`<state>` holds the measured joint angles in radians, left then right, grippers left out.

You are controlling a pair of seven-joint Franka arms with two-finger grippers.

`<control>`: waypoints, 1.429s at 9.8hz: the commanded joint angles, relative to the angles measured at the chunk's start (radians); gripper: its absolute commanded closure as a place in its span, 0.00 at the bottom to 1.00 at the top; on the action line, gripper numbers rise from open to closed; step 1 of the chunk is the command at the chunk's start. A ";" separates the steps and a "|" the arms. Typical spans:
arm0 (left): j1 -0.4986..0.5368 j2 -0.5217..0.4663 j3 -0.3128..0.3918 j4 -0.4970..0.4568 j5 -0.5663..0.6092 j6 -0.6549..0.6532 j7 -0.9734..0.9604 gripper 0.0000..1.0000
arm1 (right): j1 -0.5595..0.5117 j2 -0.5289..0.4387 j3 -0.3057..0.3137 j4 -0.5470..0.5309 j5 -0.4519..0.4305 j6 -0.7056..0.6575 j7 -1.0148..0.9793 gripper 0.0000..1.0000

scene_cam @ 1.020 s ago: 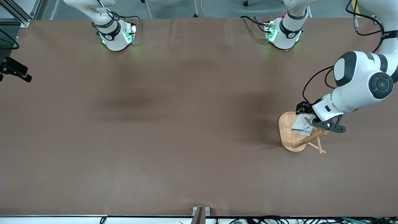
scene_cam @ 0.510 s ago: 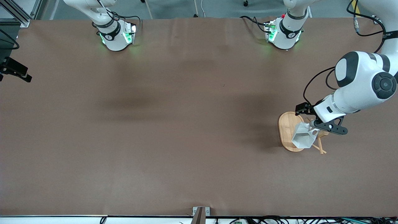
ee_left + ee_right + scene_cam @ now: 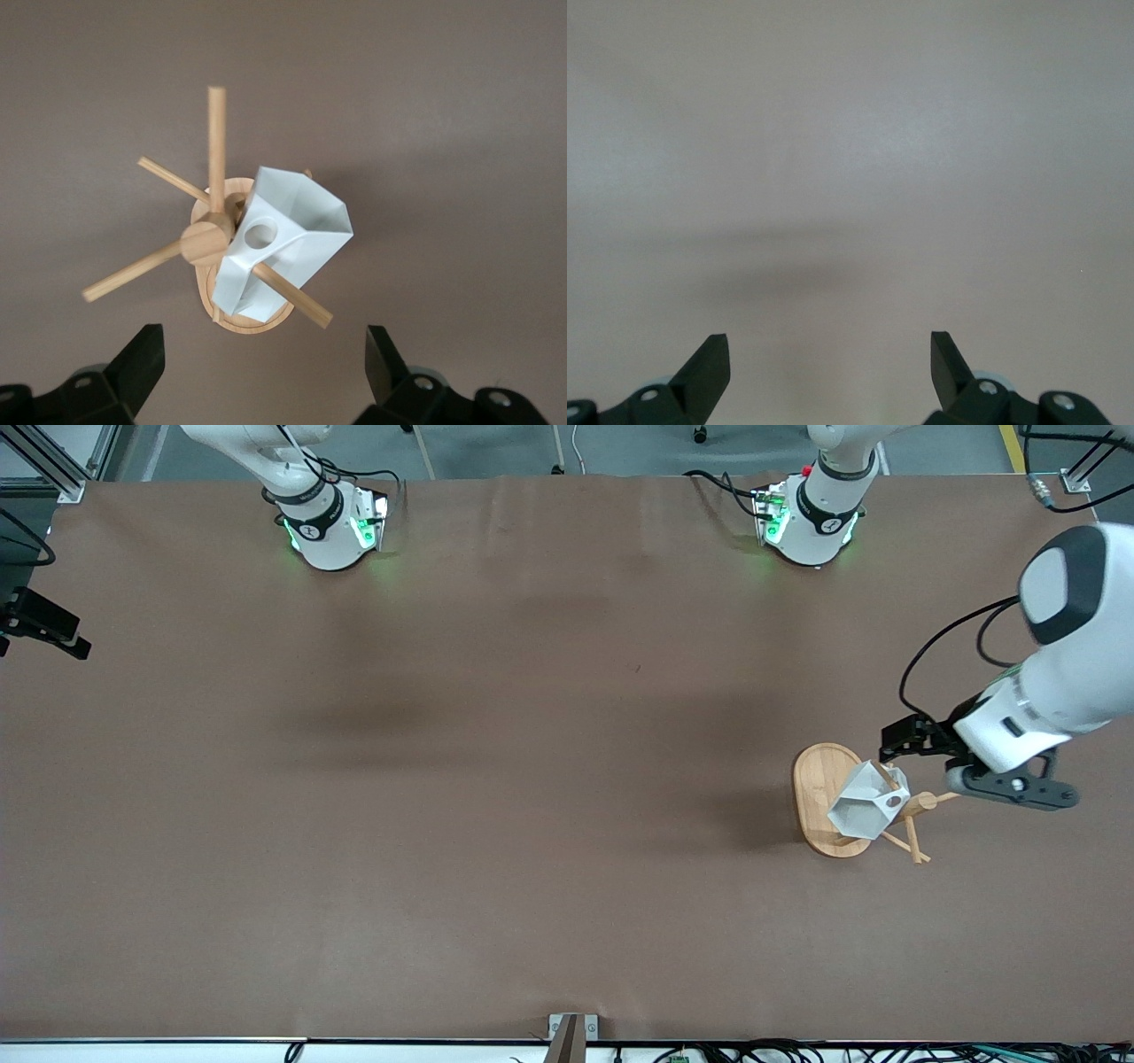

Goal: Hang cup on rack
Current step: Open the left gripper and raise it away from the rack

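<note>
Since the earlier frame, the left gripper [image 3: 997, 779] has let go of the cup [image 3: 866, 804] and is drawing away toward the left arm's end of the table. I am now seeing it above the bare table [image 3: 532, 779], just beside the rack [image 3: 819, 797], with its fingers [image 3: 142, 363] spread wide and holding nothing.

The cup is hanging on the rack, tilted, with one peg [image 3: 292, 294] passing under its handle. I am reading the round handle hole [image 3: 260, 235] as sitting just beside the post top [image 3: 206, 241]; whether a peg is actually threading that hole I cannot tell from these views. The cup's wide mouth is facing toward the right arm's end of the table and over the oval base.

The rack is standing upright near the left arm's end of the table.

The right gripper [image 3: 828, 372] is waiting, fingers apart and empty. I am seeing it in the front view, at the right arm's end of the table.
</note>
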<state>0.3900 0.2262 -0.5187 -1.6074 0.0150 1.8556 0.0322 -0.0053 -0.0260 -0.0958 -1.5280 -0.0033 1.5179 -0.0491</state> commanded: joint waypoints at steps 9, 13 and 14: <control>-0.332 -0.201 0.368 0.076 0.005 -0.257 -0.006 0.00 | 0.007 -0.006 -0.002 0.035 0.013 -0.007 -0.006 0.00; -0.468 -0.366 0.493 -0.119 0.019 -0.231 -0.018 0.00 | 0.007 -0.006 -0.004 0.034 0.008 -0.005 -0.014 0.00; -0.468 -0.379 0.491 -0.137 0.020 -0.228 -0.020 0.00 | 0.004 -0.006 -0.004 0.032 0.008 -0.007 -0.014 0.00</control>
<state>-0.0658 -0.1171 -0.0358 -1.6522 0.0158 1.5943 0.0188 0.0004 -0.0274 -0.0959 -1.4936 -0.0023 1.5164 -0.0536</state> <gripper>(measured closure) 0.000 0.000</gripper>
